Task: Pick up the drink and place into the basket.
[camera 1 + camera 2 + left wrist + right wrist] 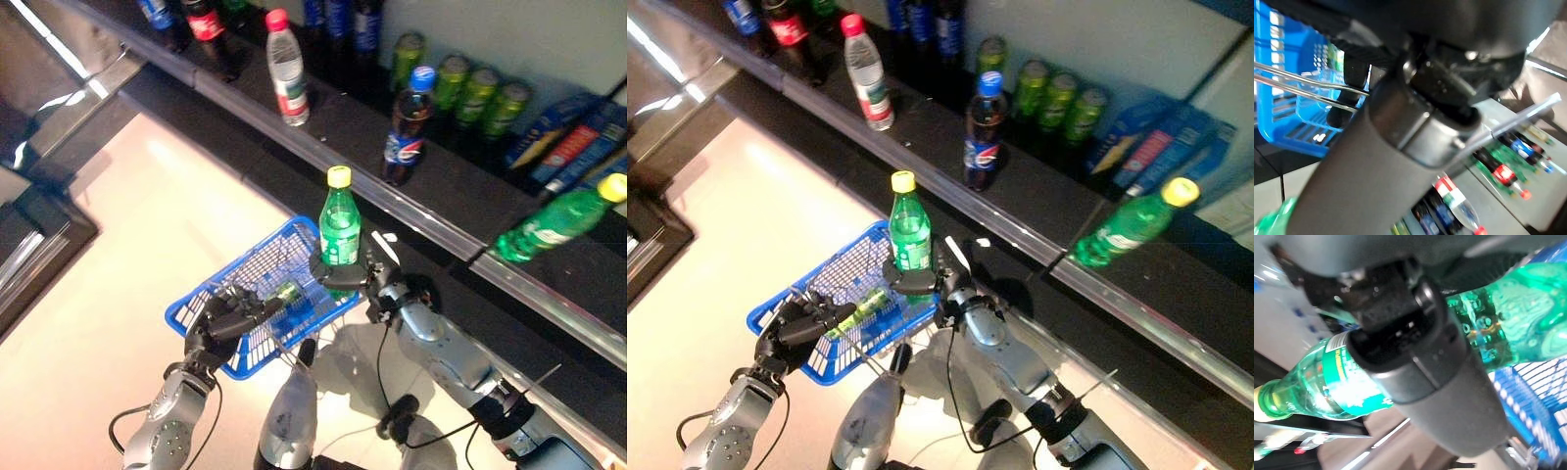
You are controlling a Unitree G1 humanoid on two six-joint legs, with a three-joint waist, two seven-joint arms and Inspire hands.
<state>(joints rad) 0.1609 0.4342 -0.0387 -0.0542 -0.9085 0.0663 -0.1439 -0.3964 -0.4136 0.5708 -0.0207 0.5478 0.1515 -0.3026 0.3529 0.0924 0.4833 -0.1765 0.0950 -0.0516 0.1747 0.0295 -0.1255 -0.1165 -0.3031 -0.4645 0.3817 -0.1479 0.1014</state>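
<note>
My right hand (364, 277) is shut on a green bottle (339, 231) with a yellow cap and holds it upright over the right rim of the blue basket (250, 272). The bottle also shows in the right wrist view (1342, 382), with my fingers (1400, 328) curled round it. My left hand (223, 318) is shut on the basket's thin wire handles (1303, 88) and holds the basket up in front. A green can (286, 293) lies inside the basket.
A dark shelf (431, 186) runs across the back. On it stand a clear bottle with a red cap (287, 69), a cola bottle with a blue cap (407, 124), green cans (470, 93), blue boxes (573, 142) and a green bottle (558, 220).
</note>
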